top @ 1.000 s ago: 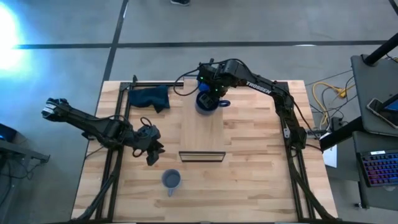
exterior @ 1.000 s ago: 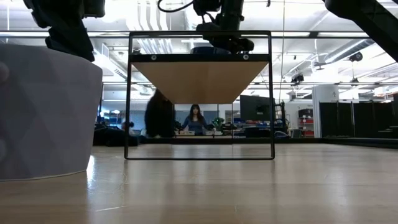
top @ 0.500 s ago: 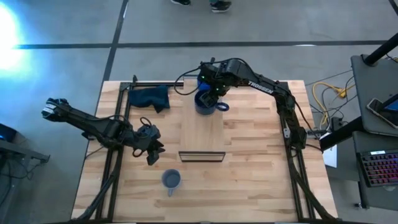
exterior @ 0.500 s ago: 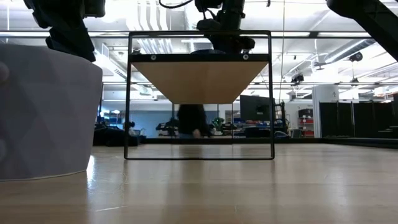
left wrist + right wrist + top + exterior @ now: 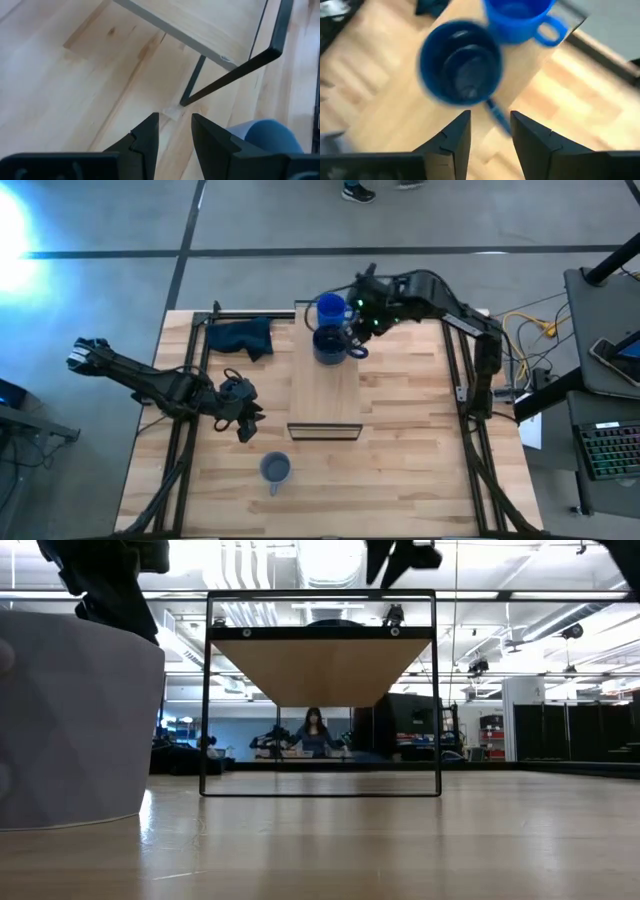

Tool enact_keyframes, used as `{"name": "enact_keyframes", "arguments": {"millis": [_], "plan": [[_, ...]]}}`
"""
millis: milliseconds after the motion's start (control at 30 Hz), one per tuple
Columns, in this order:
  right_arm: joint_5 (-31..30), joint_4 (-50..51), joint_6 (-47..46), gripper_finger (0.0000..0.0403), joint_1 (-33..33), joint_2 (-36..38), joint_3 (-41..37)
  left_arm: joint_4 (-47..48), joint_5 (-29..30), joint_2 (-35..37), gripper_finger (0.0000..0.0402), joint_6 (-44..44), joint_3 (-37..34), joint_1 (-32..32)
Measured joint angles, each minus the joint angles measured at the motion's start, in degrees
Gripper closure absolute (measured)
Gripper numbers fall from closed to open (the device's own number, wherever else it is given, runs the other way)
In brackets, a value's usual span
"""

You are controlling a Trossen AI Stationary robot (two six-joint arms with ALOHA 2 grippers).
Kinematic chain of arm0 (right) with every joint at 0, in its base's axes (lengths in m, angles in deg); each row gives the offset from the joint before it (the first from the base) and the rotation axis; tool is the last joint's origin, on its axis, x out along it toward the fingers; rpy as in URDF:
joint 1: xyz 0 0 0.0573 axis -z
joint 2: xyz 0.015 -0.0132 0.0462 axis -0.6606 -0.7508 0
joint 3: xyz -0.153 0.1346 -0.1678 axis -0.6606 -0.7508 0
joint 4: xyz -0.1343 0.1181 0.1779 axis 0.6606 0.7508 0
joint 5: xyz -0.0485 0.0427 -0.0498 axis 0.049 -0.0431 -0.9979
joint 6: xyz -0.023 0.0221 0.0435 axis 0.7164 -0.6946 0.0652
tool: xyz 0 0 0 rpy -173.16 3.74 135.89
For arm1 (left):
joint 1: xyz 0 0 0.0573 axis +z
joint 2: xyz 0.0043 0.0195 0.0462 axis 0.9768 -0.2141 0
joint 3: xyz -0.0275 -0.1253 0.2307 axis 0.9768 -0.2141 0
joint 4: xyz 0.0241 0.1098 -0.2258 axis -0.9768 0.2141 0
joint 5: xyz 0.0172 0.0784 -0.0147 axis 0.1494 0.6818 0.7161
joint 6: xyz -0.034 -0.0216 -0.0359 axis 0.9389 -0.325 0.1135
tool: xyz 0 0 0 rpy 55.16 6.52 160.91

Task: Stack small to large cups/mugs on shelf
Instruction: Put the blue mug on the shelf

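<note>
A dark navy mug [image 5: 330, 345] stands upright on the light wood shelf [image 5: 325, 395], its handle [image 5: 358, 352] toward the table's right. A bright blue mug [image 5: 330, 310] stands just behind it at the shelf's far end. The small grey-blue mug [image 5: 276, 468] stands on the tabletop near the front, left of the shelf's dark frame [image 5: 324, 431]. My right gripper [image 5: 360, 318] hangs open above and to the right of the two mugs on the shelf, and holds nothing [image 5: 490, 120]. My left gripper [image 5: 245, 420] is open over the table left of the shelf [image 5: 175, 122].
A dark blue cloth [image 5: 242, 336] lies at the far left of the table. In the low view the grey-blue mug [image 5: 70, 720] looms at the left and the shelf's frame [image 5: 320, 690] stands in the middle. Bare tabletop lies right of the shelf. A person sits in the room behind.
My right gripper has drawn up and away from the navy mug, toward the table's right and far edge. The navy mug stays upright on the shelf. The bright blue mug behind it, hidden by the arm before, now shows.
</note>
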Motion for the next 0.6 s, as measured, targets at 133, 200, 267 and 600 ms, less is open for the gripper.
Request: {"name": "enact_keyframes", "arguments": {"millis": [133, 200, 267, 600], "plan": [[0.5, -0.1, -5.4, 0.0287, -5.5, 0.2, -1.1, 0.0, 0.1, 0.0, 0.0301, -1.5, 0.0, 0.1], [0.5, -0.3, -7.4, 0.0301, -7.7, -0.3, -2.7, -0.1, 0.3, 0.0, 0.0301, -2.1, 0.0, 0.4], [0.2, -0.4, -8.5, 0.0317, -9.3, -0.8, -4.6, -0.1, 0.7, 0.0, 0.0301, -3.0, 0.0, 1.2], [-0.7, -13.0, -19.6, 0.0375, -11.8, -3.9, -11.2, 7.1, 0.7, 0.7, 0.0301, -12.1, 0.0, 6.5]]}}
